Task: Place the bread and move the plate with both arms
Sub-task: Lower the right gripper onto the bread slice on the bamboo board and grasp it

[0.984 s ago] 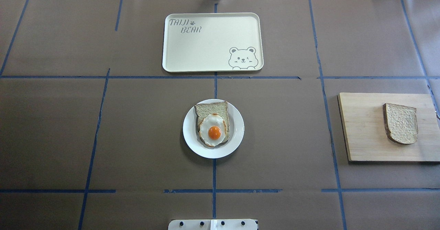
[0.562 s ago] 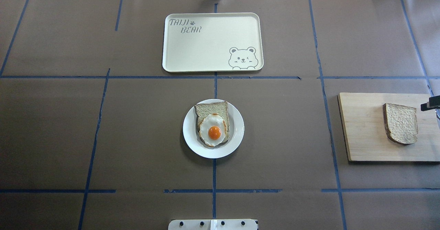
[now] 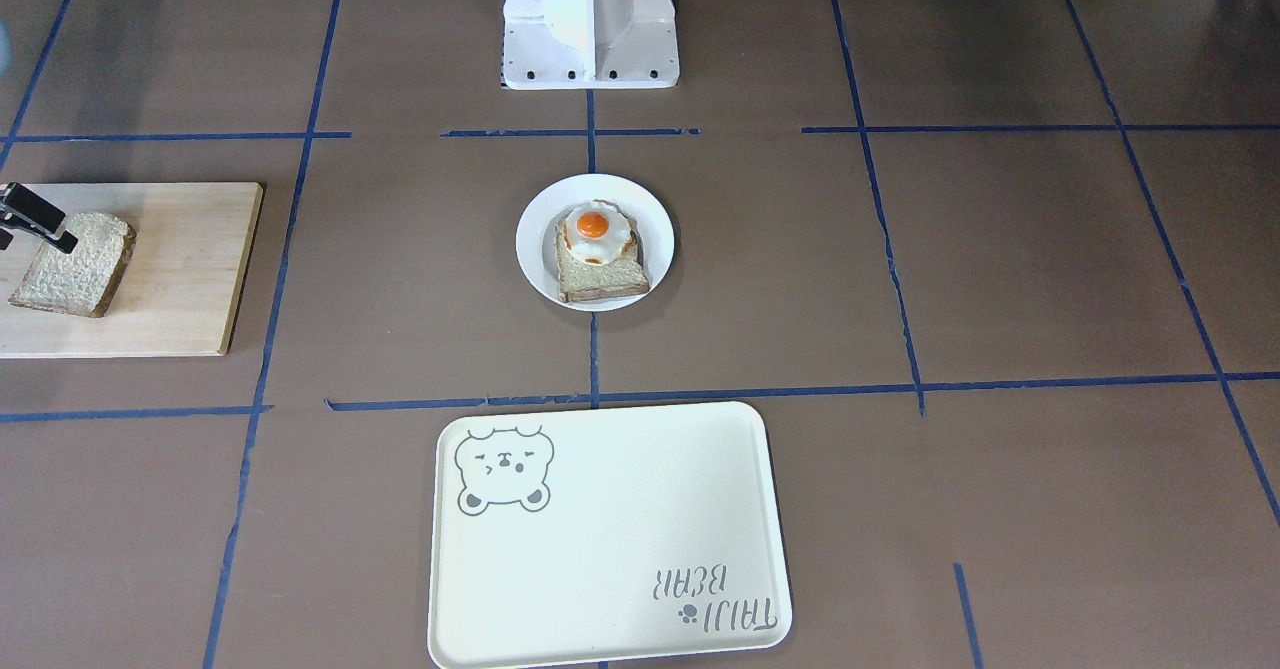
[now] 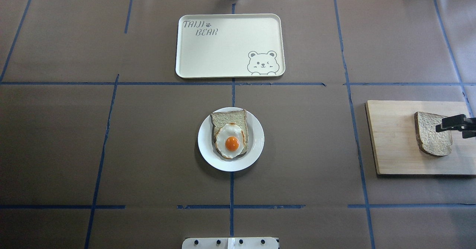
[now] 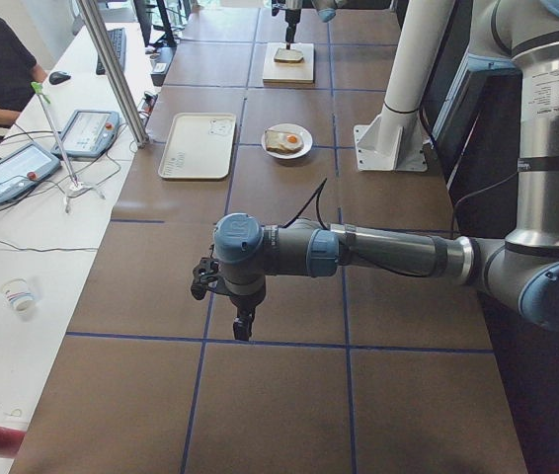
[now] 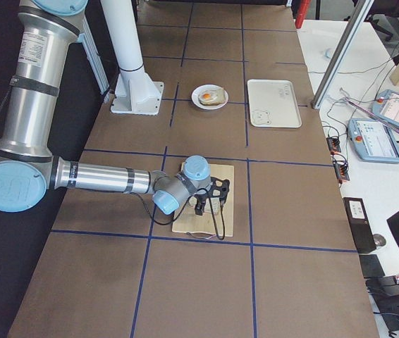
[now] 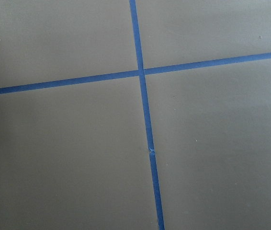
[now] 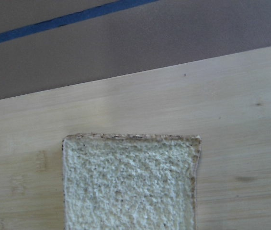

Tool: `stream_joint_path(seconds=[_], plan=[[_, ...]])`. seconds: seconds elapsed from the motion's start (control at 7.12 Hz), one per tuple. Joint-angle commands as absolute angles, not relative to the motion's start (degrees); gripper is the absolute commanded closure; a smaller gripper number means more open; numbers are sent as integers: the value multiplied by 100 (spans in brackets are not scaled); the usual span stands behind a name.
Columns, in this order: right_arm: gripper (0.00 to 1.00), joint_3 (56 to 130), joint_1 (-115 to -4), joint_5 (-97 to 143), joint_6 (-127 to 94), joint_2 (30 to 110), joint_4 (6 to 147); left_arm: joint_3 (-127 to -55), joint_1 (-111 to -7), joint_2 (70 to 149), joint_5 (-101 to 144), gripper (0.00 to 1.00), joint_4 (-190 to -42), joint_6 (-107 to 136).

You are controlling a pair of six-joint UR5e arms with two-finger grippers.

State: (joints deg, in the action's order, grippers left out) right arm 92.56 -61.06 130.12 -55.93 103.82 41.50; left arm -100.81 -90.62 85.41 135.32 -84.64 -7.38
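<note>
The right arm (image 6: 101, 177) hangs over the bread (image 4: 429, 139) on the board (image 4: 390, 141), jaws apart, seemingly to straddle the slice; the plate (image 4: 203, 144) waits mid-counter with egg toast (image 4: 230, 139); the left arm (image 5: 388, 255) idles far off, its jaws' state I cannot tell

Lying flat on a wooden board (image 4: 390, 141) off to the right, the bread (image 4: 430, 137), a plain tan slice with brown crust and speckled crumb; well apart at centre, the small round white plate (image 4: 257, 145) under an egg-topped slice (image 4: 231, 139).
</note>
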Motion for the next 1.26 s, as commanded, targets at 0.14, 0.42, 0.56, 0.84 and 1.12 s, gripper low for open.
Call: stream_joint_path(seconds=[0.14, 0.42, 0.56, 0.84, 1.12], plan=[[6, 8992, -6021, 12912, -5563, 10345, 4140, -10142, -9062, 8552, 13544, 0, -8464, -738], [14, 8991, -5986, 12885, -5572, 10345, 4148, -10160, -9070, 8552, 13544, 0, -8464, -738], [20, 8983, -5985, 12885, -5572, 10345, 4148, -10169, -9070, 8552, 13544, 0, -8464, -738], [27, 8991, -5950, 12763, -5572, 10327, 4148, -10169, -9070, 8569, 13553, 0, -8455, -738], [39, 8982, -5941, 12753, -5572, 10336, 4148, -10160, -9062, 8596, 13544, 0, -8438, -738]])
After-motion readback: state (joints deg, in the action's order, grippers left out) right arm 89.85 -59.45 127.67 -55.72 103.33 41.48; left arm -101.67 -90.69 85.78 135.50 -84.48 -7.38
